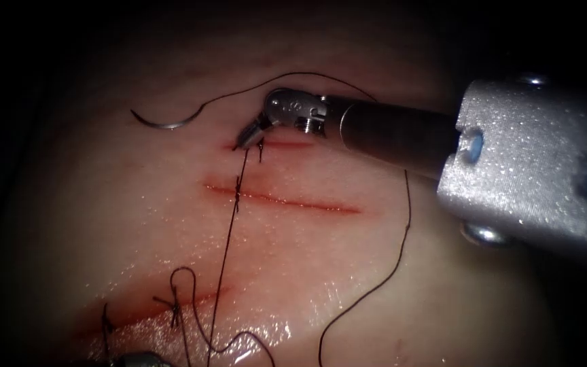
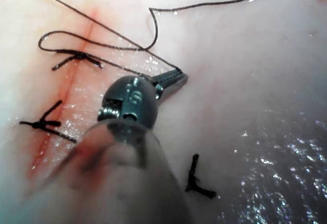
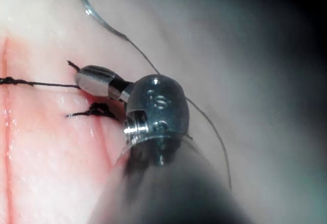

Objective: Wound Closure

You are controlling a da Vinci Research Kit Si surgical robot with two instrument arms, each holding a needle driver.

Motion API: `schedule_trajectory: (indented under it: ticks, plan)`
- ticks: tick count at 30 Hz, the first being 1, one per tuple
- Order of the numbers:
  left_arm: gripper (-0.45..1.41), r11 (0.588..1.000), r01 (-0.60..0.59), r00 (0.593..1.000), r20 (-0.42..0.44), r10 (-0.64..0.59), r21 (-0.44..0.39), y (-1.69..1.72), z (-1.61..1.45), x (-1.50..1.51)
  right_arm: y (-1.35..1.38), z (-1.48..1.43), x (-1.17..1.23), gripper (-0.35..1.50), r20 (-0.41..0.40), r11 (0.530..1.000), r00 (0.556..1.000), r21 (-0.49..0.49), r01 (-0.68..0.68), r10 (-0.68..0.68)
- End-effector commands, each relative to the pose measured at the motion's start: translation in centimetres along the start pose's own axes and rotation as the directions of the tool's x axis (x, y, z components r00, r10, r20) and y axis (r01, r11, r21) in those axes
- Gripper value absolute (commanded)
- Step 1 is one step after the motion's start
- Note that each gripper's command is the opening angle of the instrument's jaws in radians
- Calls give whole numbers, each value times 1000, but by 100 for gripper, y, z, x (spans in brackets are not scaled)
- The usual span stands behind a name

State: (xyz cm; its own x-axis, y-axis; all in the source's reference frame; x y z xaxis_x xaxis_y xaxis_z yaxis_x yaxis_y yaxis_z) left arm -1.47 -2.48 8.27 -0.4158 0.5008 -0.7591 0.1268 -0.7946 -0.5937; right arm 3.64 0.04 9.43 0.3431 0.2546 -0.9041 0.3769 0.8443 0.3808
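My right tool [image 1: 247, 138] clenches the thread [image 1: 227, 238] by the knot; my left tool [image 2: 171, 78] clamps thread too. The curved needle [image 1: 164, 123] lies free on the tissue [image 1: 443, 285], left of the cut [image 1: 287, 200].

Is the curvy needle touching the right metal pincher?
Apart. In the endoscope view the needle lies free on the tissue, left of the right tool, with bare tissue between them. That tool's shut jaws hold the thread.
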Motion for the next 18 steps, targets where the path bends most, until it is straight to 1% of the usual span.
schedule_trajectory:
  ticks: [1,5,11,15,18]
  plan:
    - [-45,1000,-1,1000,7,1,-11,-2,10,-8,11,6,3,-35,1,1000,1000,-8,5,-5]
    - [-45,999,13,999,34,-12,-35,4,15,-18,10,7,4,-35,41,999,999,-40,22,-20]
    - [-45,998,17,999,42,-15,-58,4,21,-21,9,4,5,-35,60,997,998,-80,20,-15]
    - [-45,997,23,998,52,-19,-73,3,26,-26,9,-4,6,-35,76,992,997,-122,20,-11]
    - [-45,996,17,998,57,-12,-84,4,27,-29,8,-4,7,-35,82,991,996,-130,28,-18]
